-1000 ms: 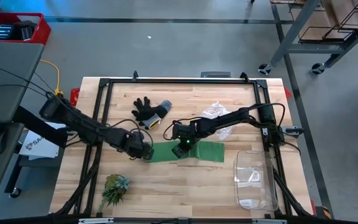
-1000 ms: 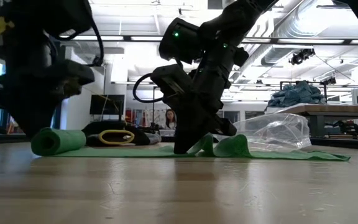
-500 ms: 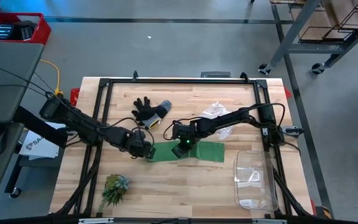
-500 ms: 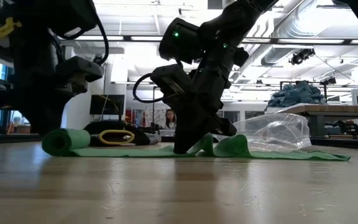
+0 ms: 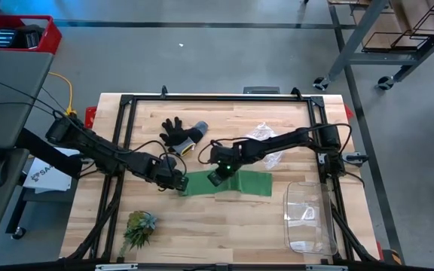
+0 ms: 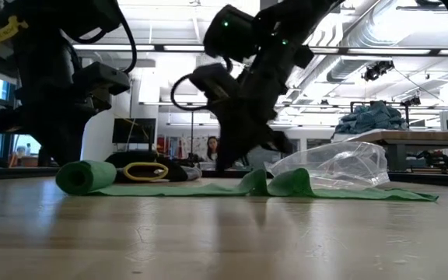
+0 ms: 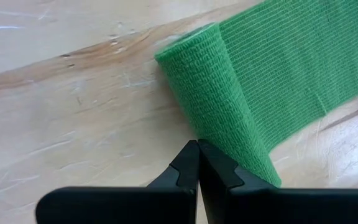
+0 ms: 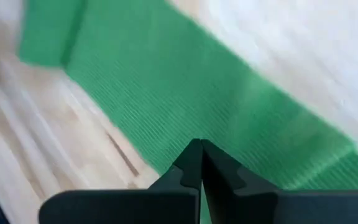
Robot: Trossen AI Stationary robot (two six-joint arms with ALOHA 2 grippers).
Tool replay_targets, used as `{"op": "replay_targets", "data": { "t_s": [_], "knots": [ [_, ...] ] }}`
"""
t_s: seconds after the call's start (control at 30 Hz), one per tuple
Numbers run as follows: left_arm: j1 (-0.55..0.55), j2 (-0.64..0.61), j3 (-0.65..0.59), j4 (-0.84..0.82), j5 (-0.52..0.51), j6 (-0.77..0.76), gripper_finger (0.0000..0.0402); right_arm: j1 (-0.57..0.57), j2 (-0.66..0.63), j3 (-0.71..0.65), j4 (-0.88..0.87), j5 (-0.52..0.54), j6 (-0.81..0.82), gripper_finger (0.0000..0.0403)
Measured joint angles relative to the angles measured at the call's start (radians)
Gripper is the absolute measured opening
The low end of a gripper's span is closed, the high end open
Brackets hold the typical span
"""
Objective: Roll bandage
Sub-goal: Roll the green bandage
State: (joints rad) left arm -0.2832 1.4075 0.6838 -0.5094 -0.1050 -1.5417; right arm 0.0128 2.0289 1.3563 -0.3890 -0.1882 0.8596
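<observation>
Bandage lies flat mid-bench, running left-right; its left end is already wound into a short roll, the rest is a loose strip with one raised wrinkle about halfway along.

Left gripper: jaws fully closed, nothing held, tips low on the bench just beside the roll on its left side. Contact with the roll is probably there, but the wrist view doesn't settle it.

Right gripper: jaws closed, empty, lifted above the strip near the wrinkle.

Handling, my read: very light, soft, zero stiffness. It will bunch, skew or unwind if pushed off-axis. Crepe weave looks grippy, clings to itself, drags rather than slides on the wood. Best contact is on the roll's curved side, centred across its width, pushing it along the strip; pin the flat strip ahead of the roll to hold tension.

Materials: fine ribbed elastic weave, matte mid-green. Bench is pale laminated wood, smooth with faint scratches.
</observation>
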Motion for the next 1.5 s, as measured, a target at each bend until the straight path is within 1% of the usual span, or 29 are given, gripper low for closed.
{"op": "replay_targets", "data": {
  "t_s": [0.13, 0.2, 0.27, 0.4, 0.5, 0.67, 1.07, 1.17, 1.27, 1.4, 1.5],
  "knots": [
    [0.000, 0.000, 0.000, 0.000, 0.000, 0.001, 0.0000, 0.000, 0.019, 0.002, 0.207, 0.009, 0.059, 0.0000],
    [0.000, 0.000, 0.000, 0.000, 0.000, 0.001, 0.0000, 0.000, 0.035, 0.003, 0.264, 0.002, 0.086, 0.0000],
    [0.000, 0.000, 0.000, 0.003, 0.001, 0.001, 0.0000, 0.000, 0.052, 0.003, 0.282, -0.001, 0.108, 0.0000],
    [0.001, 0.000, 0.000, 0.002, 0.001, 0.001, 0.0000, 0.004, 0.082, 0.003, 0.294, -0.057, 0.112, 0.0000],
    [0.001, 0.000, 0.000, 0.007, 0.001, 0.001, 0.0000, 0.014, 0.105, 0.003, 0.307, -0.076, 0.131, 0.0000],
    [0.001, 0.000, 0.000, 0.011, 0.006, 0.000, 0.0000, 0.024, 0.103, 0.003, 0.332, -0.073, 0.151, 0.0000],
    [0.001, 0.000, 0.000, 0.015, 0.018, 0.000, 0.0000, 0.031, 0.103, 0.003, 0.344, -0.002, 0.177, 0.0000],
    [0.001, 0.000, 0.000, 0.015, 0.023, 0.000, 0.0000, 0.035, 0.103, 0.024, 0.330, 0.034, 0.128, 0.0000],
    [0.001, 0.000, 0.000, 0.015, 0.026, 0.000, 0.0000, 0.035, 0.103, 0.093, 0.269, 0.061, 0.004, 0.0000],
    [0.001, 0.000, 0.000, 0.015, 0.034, 0.000, 0.0000, 0.035, 0.102, 0.171, 0.093, 0.088, -0.210, 0.0000],
    [0.000, 0.000, 0.000, 0.015, 0.033, 0.003, 0.0000, 0.035, 0.102, 0.167, 0.089, 0.087, -0.282, 0.0000]
  ]
}}
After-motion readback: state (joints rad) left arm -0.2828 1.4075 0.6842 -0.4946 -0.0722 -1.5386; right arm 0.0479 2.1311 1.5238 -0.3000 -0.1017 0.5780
